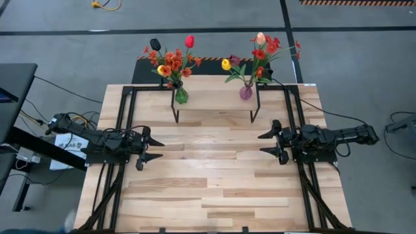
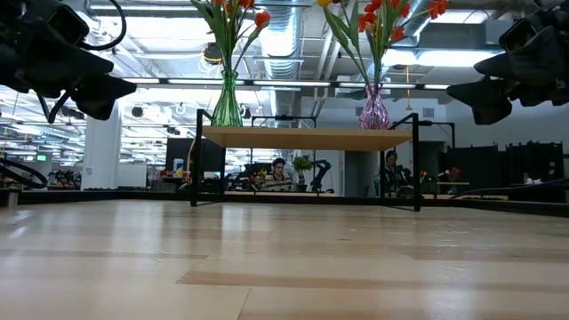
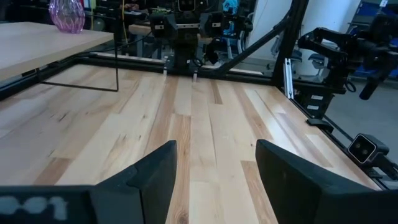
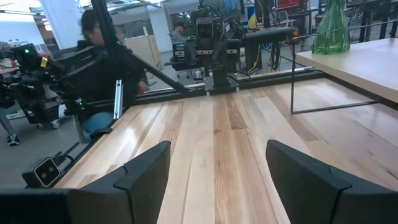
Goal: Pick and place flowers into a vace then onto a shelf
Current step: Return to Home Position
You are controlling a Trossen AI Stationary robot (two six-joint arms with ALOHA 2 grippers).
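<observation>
High view, flowers on shelf, well beyond left gripper, right gripper, fingers apart

Grey concrete floor, black tape line across upper frame. Low view: ceiling ducts, strip lights, white column at left.

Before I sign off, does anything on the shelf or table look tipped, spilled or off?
Nothing stands out. The green vase and purple vase stand upright at opposite ends of the shelf, with flowers in both. The left gripper and right gripper hang open above the table, holding nothing.
</observation>
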